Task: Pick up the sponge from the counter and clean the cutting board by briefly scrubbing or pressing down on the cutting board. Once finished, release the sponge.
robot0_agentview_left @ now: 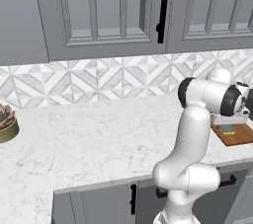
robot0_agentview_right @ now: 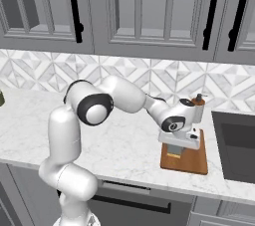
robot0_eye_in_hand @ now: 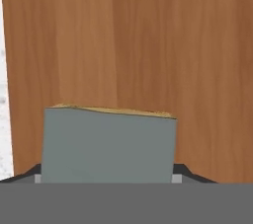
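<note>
The reddish-brown cutting board lies on the white counter near its front edge, at the right. My gripper points down over the board's near-left part and is shut on the sponge. In the hand view the sponge shows its grey-green face with a thin yellow edge, and the dark fingertips flank it at both sides. From the left base view the gripper holds the sponge low on the board; the sponge looks pressed against the wood.
A reddish-brown soap bottle with a dark pump stands just behind the board. A dark sunken basin lies to the board's right. A potted plant sits far left on the counter. Grey wall cabinets hang above.
</note>
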You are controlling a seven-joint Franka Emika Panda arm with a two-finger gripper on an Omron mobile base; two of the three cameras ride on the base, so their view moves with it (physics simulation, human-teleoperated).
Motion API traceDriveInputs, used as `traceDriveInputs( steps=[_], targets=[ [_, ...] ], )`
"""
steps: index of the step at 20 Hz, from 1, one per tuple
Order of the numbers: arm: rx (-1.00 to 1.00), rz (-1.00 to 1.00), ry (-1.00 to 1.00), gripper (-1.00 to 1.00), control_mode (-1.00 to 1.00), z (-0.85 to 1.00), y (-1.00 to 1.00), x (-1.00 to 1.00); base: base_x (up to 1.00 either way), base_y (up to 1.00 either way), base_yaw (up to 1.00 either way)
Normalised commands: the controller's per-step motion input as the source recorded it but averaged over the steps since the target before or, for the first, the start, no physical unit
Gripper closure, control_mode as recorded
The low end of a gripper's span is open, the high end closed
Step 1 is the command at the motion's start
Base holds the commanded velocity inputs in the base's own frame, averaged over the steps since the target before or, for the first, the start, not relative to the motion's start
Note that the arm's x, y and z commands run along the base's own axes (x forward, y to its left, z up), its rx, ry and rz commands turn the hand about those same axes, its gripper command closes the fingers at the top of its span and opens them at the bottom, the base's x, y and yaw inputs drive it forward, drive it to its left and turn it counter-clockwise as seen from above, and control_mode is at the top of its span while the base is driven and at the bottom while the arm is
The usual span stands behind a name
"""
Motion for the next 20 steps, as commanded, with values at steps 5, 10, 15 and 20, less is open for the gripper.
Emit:
traceDriveInputs(
  steps=[5, 10, 15, 20],
  targets=[
    [0.0, 0.0, 0.0, 1.0, -1.0, -0.81, 0.0, 0.03, 0.0, 0.0, 0.0],
    [0.0, 0.0, -0.06, 1.0, -1.0, 0.0, 0.0, 0.31, 0.0, 0.0, 0.0],
    [0.0, 0.0, -0.02, 1.0, -1.0, -0.03, 0.07, 0.46, 0.0, 0.0, 0.0],
    [0.0, -0.01, 0.0, 1.0, -1.0, -0.65, 0.12, 0.15, 0.0, 0.0, 0.0]
  ],
)
